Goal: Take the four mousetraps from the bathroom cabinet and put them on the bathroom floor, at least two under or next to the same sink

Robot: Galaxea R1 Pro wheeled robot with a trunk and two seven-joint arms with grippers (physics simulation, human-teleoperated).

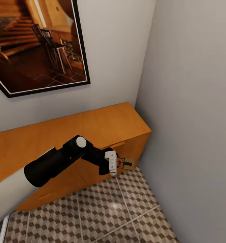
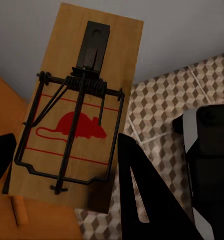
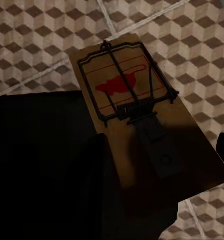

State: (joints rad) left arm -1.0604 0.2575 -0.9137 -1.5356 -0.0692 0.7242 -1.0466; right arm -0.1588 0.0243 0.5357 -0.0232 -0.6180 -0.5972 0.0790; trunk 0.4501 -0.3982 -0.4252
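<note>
Left gripper (image 1: 117,164): centre of the head view, fingers clamped on a mousetrap (image 1: 125,164).
Mousetrap: flat tan wooden board, black wire, red mouse print (image 2: 80,126).
Second mousetrap (image 3: 137,125): right wrist view, above the tiles; grip state cannot be told.
Bathroom floor (image 1: 126,216): cube-patterned tiles, lower frame.
Cabinet (image 1: 92,131): smooth orange-brown wood, mid-frame.
Framed picture (image 1: 35,44): upper left.

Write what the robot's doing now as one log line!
left gripper: holds mousetrap | place: beside cabinet, above tiled floor | right gripper: holds mousetrap

Black-framed picture (image 1: 35,44) of a wooden staircase on pale grey wall (image 1: 190,84).
</note>
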